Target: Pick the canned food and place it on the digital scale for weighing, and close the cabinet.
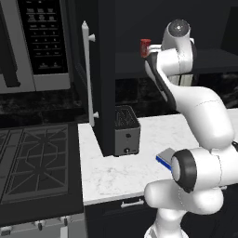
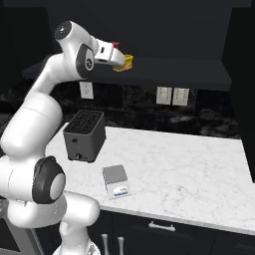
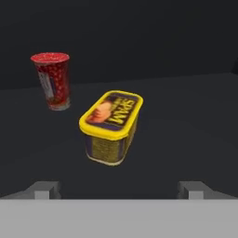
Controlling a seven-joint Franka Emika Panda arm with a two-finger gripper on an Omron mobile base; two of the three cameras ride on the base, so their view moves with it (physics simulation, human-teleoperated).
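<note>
Jaws are spread wide with nothing between them yet, gripper (image 3: 119,189) lined up just short of the canned food (image 3: 111,126), which sits on the cabinet (image 1: 106,83) shelf near its front edge. I'd push straight in so the fingers straddle the narrow sides, staying clear of the red can (image 3: 52,80) further back. Lid reads "SPAM". Digital scale (image 2: 116,181) waits near the tabletop's front edge.

Dark toaster (image 2: 84,134) on marble counter (image 2: 189,164), red can (image 3: 52,80), microwave (image 1: 39,42), stove (image 1: 32,162)
</note>
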